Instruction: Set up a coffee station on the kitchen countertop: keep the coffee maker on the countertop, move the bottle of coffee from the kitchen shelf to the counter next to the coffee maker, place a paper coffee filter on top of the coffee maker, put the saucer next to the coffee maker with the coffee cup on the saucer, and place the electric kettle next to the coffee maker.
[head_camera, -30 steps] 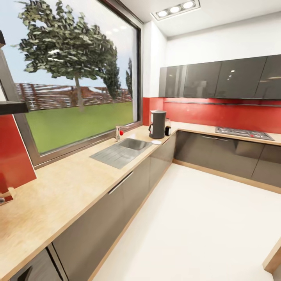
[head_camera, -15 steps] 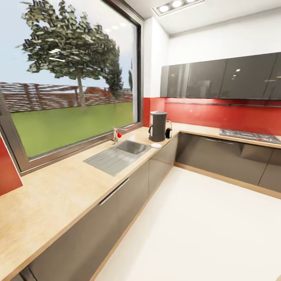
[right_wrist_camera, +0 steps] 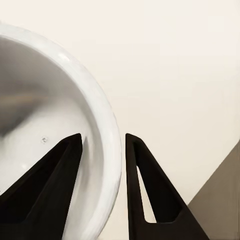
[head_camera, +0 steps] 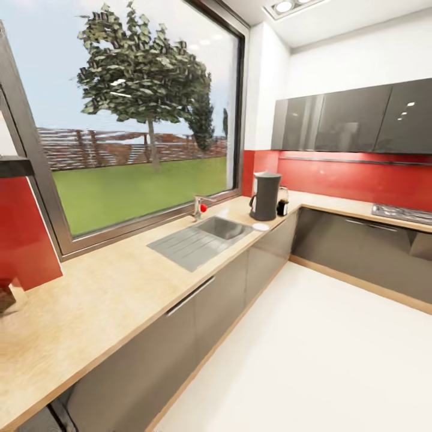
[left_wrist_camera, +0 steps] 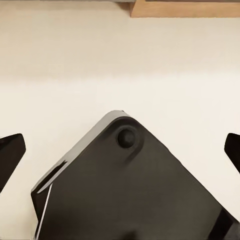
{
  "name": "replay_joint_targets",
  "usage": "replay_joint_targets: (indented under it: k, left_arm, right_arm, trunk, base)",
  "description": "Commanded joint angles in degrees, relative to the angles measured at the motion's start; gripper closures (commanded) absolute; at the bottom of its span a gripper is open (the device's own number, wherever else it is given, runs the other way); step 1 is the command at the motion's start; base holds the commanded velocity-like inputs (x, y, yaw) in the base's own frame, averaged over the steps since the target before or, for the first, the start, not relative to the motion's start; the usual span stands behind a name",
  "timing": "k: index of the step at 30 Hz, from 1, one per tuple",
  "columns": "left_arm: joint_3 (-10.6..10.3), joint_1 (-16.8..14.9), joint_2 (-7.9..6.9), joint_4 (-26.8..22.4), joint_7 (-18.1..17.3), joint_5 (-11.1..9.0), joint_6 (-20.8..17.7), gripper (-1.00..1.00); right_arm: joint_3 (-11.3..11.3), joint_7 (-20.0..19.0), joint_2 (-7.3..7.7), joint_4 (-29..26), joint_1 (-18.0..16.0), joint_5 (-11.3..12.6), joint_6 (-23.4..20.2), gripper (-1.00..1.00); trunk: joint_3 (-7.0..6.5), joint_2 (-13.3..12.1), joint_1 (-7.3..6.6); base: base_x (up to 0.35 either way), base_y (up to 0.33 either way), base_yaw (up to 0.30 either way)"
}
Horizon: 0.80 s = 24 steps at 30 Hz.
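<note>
The right hand (right_wrist_camera: 102, 145) grips the rim of a tiny white glazed cup (right_wrist_camera: 55, 125) between its fingers. The left hand (left_wrist_camera: 120, 150) is spread wide, released.

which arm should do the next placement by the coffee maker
Right, probably. The right end effector already pinches the rim of a white cup-like vessel, ready to set on the saucer beside the coffee maker. The left end effector is open, holding nothing.
</note>
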<state>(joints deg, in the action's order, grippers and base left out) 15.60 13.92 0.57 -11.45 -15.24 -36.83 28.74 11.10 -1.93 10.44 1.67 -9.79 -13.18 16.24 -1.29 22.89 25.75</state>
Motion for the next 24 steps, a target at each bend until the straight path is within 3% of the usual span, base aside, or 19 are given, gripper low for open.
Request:
replay_joint_targets:
  k: [1, 20, 24]
  left_arm:
    - [0.1, 0.1, 0.02, -0.1, -0.5, -0.6, -0.1, -1.0]
    - [0.1, 0.1, 0.04, -0.4, -0.5, -0.6, -0.3, -1.0]
    - [0.1, 0.1, 0.04, -0.4, -0.5, -0.6, -0.3, -1.0]
  right_arm:
    - [0.5, -0.2, 0.03, 0.2, -0.1, -0.3, 0.3, 1.0]
    - [0.5, -0.2, 0.01, 0.2, -0.1, -0.2, 0.3, 1.0]
    - [0.5, -0.2, -0.02, 0.2, -0.1, -0.2, 0.3, 1.0]
  trunk:
    - [0.0, 0.0, 0.03]
    - [0.0, 0.0, 0.03]
    - [0.0, 0.0, 0.03]
  base:
    - [0.134, -0.193, 0.084]
    - [0.226, -0.248, 0.012]
    - [0.24, -0.256, 0.159]
